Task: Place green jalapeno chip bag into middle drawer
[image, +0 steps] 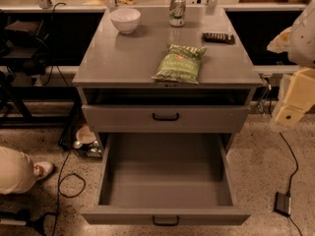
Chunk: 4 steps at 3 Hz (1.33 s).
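The green jalapeno chip bag [179, 62] lies flat on the grey cabinet top [123, 53], near its front edge and a little right of centre. The middle drawer [166, 215] is pulled wide open below; its deep grey interior holds nothing and its black handle faces me. The uppermost drawer [165, 117] above it is shut. My gripper [289, 113] hangs at the far right edge of the view, beside the cabinet's right side, higher than the cabinet top and well apart from the bag. It holds nothing that I can see.
On the cabinet top stand a white bowl [125, 19] at the back left, a green-white soda can [177, 10] at the back centre and a dark snack bar [218, 37] at the right. A person's leg and shoe [24, 170] and cables [69, 181] are on the floor at the left. A small black box [282, 203] lies at the lower right.
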Motion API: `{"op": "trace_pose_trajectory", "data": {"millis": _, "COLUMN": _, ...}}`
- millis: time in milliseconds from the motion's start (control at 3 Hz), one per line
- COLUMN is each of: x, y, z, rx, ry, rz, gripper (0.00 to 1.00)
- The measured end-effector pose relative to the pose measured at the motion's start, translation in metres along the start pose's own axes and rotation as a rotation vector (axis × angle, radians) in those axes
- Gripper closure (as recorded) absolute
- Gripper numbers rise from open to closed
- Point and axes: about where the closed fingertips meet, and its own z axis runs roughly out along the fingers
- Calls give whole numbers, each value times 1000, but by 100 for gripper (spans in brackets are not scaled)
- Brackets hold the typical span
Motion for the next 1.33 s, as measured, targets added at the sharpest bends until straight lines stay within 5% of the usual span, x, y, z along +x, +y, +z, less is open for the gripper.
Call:
{"op": "trace_pose_trajectory", "data": {"millis": 333, "x": 0, "y": -1, "z": 0, "rx": 1, "ry": -1, "rz": 2, "gripper": 0}}
{"op": "trace_pose_trajectory", "data": {"millis": 1000, "x": -42, "y": -55, "z": 32, "rx": 61, "ry": -95, "rz": 196, "gripper": 0}}
{"op": "trace_pose_trajectory", "data": {"millis": 1333, "x": -46, "y": -60, "z": 36, "rx": 65, "ry": -106, "rz": 236, "gripper": 0}}
